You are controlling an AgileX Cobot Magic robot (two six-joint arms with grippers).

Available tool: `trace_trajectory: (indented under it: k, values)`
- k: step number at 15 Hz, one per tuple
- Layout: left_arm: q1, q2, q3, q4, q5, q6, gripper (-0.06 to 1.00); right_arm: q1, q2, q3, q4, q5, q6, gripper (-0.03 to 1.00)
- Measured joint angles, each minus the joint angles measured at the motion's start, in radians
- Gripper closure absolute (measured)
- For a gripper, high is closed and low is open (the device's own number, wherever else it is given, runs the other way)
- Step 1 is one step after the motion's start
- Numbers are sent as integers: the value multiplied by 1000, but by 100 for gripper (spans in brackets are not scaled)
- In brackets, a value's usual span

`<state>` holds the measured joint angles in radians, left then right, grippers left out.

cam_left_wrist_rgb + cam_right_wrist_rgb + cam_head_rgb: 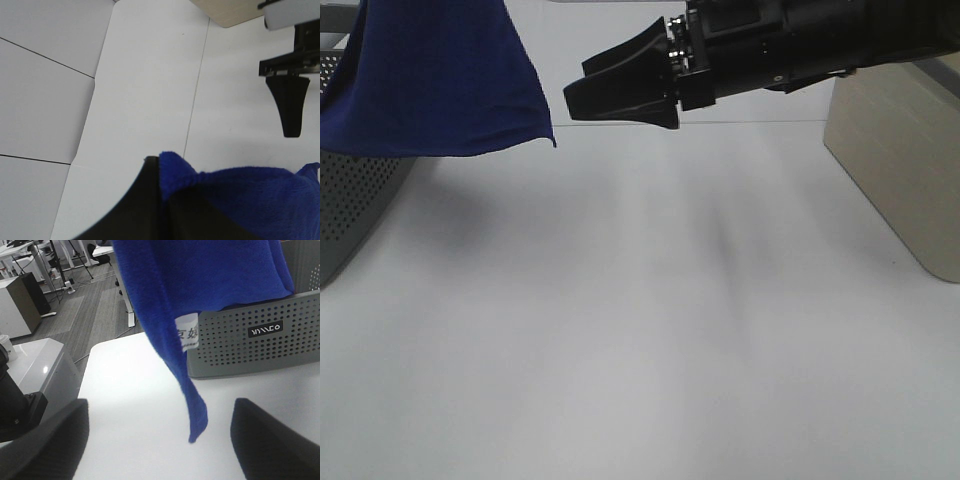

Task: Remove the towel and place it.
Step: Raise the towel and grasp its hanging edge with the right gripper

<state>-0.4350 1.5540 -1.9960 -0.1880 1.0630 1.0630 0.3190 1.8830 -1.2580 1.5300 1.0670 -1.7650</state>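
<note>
The royal-blue towel [430, 80] hangs in the air at the top left of the exterior view, its lower edge over the grey perforated basket [360, 200]. My left gripper [162, 192] is shut on a bunched part of the towel [240, 195]; it is out of frame in the exterior view. My right gripper [578, 92] is open and empty, hovering above the table a little to the right of the towel's corner. In the right wrist view its fingers [45, 440] stand wide apart, facing the hanging towel [200, 275] and its white tag [186, 332].
The grey basket [250, 350] stands at the table's left edge behind the towel. A beige box [900, 170] stands at the right. The white table [640, 330] spreads between them. Office furniture and floor lie beyond the table in the right wrist view.
</note>
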Motion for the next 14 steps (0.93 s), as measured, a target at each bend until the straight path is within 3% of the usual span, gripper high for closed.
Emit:
trace_trajectory:
  k: [7, 10, 14]
  values:
    - [0, 19, 0, -63, -40, 2, 94, 75, 107, -111, 75, 87, 0, 20]
    - [0, 21, 0, -108, -41, 2, 94, 133, 109, -111, 91, 65, -24, 20]
    - [0, 21, 0, -109, -41, 2, 94, 118, 112, -112, 76, 33, -24, 29]
